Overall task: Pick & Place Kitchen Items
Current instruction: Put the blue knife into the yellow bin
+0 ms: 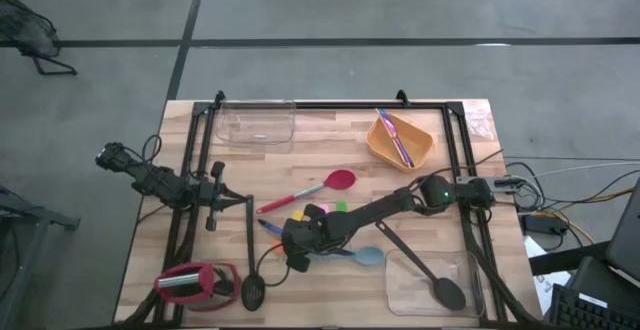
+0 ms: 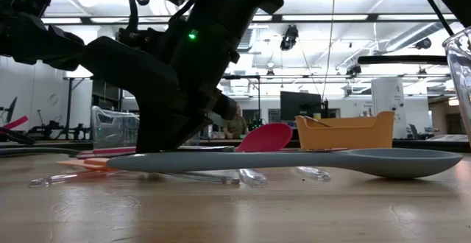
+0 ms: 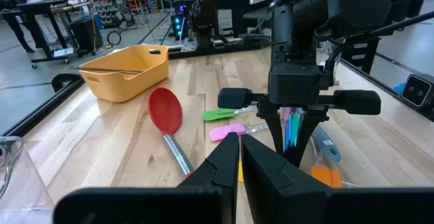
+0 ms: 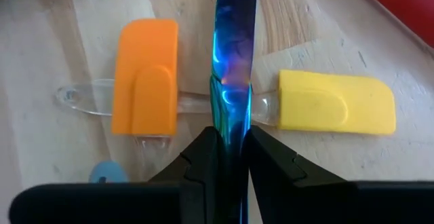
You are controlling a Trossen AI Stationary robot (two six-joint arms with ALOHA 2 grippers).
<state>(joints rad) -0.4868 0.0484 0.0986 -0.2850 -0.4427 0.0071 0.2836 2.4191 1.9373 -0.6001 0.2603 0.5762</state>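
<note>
Blue stick [image 4: 234,54] clamped between the right gripper [image 4: 230,149] fingers mid-table, long axis running straight ahead between the orange piece [image 4: 144,75] and yellow piece [image 4: 337,100]; left gripper [image 3: 239,157] shut, farther off.

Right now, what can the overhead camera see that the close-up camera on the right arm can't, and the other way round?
Only the high view shows the whole table: the orange tub, the red-headed spatula, the black spoon in a clear tub, and the left gripper waiting, shut. Only the right wrist view shows the orange piece and yellow piece close up, with the blue stick pinched between the fingers. Both show the right gripper at mid-table.
</note>
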